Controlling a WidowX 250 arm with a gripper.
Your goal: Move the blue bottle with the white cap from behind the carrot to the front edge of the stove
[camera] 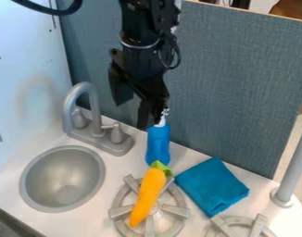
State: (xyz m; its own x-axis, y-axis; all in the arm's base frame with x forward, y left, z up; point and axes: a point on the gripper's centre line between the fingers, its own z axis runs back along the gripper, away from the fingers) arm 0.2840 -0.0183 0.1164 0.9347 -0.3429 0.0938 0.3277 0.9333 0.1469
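The black two-finger gripper [152, 123] hangs down from the top of the scene, just left of centre, right at the white top [161, 121] of a blue plastic bottle [158, 144]. From where I'm standing I can't tell how far open the gripper is, or whether it has hold of the bottle. The bottle is roughly upright, top end up, at the far side of the white counter [130, 164], in front of a blue-grey panel [231, 88].

Just nearer than the bottle, an orange toy carrot with a green top [147, 194] lies across a round grey burner grate [122, 212], its green end pointing far and its tip near. To the right of the carrot there's a folded teal cloth [213, 185], and nearer still, part of a second grey burner grate [259, 226]. Over on the left are a round grey sink [62, 178] and, beyond it, a grey faucet [68, 109]. A grey post [294, 169] rises at the right.
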